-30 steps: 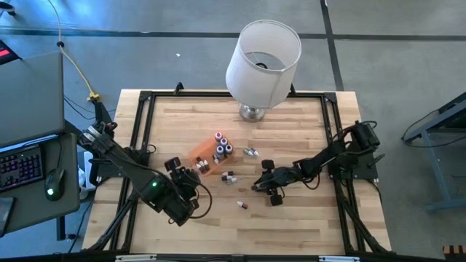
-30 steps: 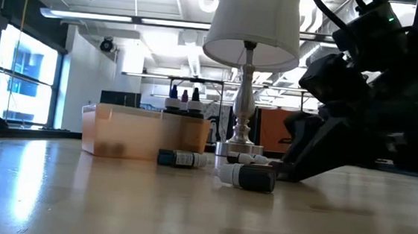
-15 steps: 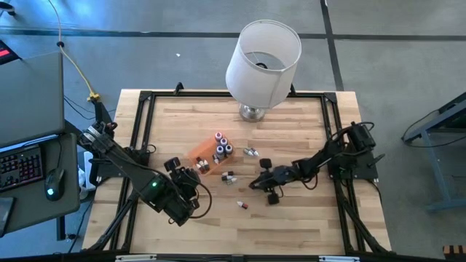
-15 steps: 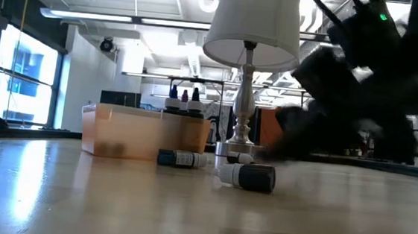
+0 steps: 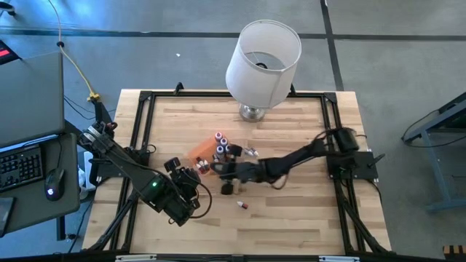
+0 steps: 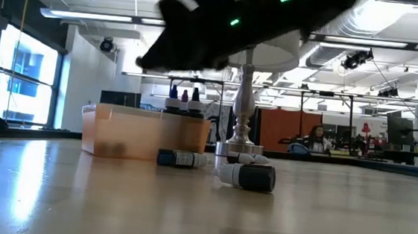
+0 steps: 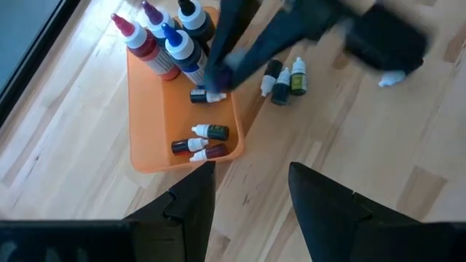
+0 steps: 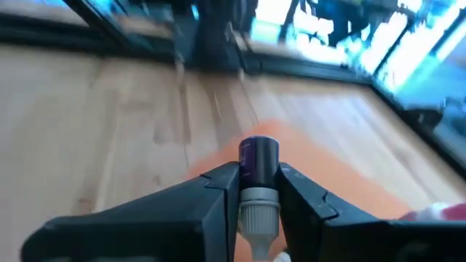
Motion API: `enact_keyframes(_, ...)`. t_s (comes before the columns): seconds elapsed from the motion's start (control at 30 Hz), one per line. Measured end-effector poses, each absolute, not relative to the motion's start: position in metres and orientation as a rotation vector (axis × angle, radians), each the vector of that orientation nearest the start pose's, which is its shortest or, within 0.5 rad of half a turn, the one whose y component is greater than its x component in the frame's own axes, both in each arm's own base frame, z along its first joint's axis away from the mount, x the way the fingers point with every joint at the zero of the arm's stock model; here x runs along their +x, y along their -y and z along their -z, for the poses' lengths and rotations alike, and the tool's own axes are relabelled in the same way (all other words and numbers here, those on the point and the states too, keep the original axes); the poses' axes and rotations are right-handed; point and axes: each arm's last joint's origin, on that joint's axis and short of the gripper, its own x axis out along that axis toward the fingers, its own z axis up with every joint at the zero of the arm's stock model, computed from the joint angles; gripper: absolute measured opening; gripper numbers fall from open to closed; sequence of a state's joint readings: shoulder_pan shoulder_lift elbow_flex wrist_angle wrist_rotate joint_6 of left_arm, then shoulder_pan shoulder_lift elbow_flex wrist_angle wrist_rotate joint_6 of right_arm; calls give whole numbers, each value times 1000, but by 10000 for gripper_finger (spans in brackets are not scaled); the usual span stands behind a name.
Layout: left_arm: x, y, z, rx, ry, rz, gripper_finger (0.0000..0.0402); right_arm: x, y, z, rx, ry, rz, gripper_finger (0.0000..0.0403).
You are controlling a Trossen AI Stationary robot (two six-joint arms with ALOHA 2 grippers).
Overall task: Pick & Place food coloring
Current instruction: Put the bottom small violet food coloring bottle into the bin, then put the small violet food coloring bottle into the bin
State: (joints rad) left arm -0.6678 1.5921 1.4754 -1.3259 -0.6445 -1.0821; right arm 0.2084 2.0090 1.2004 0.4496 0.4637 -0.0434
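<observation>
The orange tray [image 5: 201, 153] [image 7: 149, 116] sits left of the table's middle. A few bottles stand upright in it [image 7: 171, 40] [image 6: 183, 100] and others lie flat on its floor [image 7: 204, 142]. Loose bottles lie on the wood beside it [image 7: 284, 76] [image 6: 249, 176] [image 5: 242, 205]. My right gripper [image 5: 217, 168] [image 8: 258, 193] hangs over the tray's near right side, shut on one small dark bottle [image 8: 259, 167] with a white cap. My left gripper [image 7: 247, 193] [image 5: 183, 171] is open and waits just near-left of the tray, touching nothing. My right gripper pinches the bottle between its two fingers at the dark body, just by the white cap. The bottle lies along the fingers, with its dark bottom end sticking out forward. The arm reaches in from the table's right. The bottle is lifted clear above the tray.
A big white lamp [image 5: 262, 54] stands on its metal base [image 5: 253, 112] at the far middle of the table. A black frame [image 5: 142, 124] runs round the tabletop. A monitor and keyboard [image 5: 22, 164] stand off the left side. Bare wood lies near and right.
My right gripper has lifted off the table right of the middle. It has swept up and toward the table's left, and now hangs over the orange tray with a bottle between its fingers. The loose bottles on the wood have stayed where they were.
</observation>
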Motion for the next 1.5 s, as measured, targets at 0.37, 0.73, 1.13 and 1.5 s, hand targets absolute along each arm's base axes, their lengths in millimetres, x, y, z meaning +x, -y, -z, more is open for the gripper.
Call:
enact_keyframes(0.37,236,164,-308,-85,-962,-550,170,473,-63,-137,-220,-538,296,90)
enact_keyframes(0.73,236,164,-308,-90,-974,-545,170,472,-62,-147,-265,-533,272,130)
enact_keyframes(1.13,236,165,-308,-115,-975,-549,170,447,-99,-194,-346,-564,240,166)
enact_keyframes(1.5,236,165,-308,-127,-971,-547,170,361,-105,-238,-298,-767,444,140)
